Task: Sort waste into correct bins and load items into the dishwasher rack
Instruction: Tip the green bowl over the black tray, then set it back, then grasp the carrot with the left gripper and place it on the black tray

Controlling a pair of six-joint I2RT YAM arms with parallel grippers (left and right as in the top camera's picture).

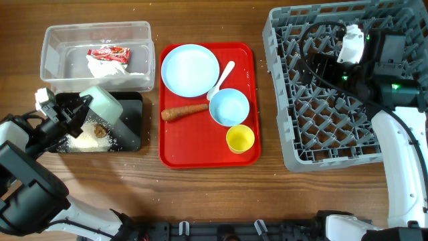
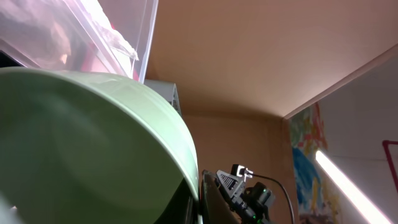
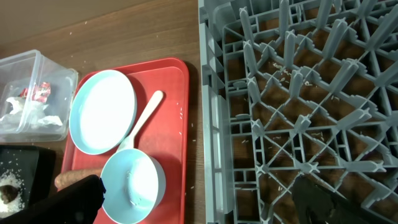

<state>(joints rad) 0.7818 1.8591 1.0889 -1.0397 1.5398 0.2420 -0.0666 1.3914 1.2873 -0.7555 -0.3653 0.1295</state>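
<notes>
The left fingers are closed on the rim of the green bowl, which is tipped over the black tray — rice and a brown lump lie in that tray. The bowl looks light, hard and smooth, so it could slip. A hold on the rim, one finger inside and one outside, seems best. The right fingers are spread wide with nothing in them, above the rack. The carrot lies on the red tray on the counter.
</notes>
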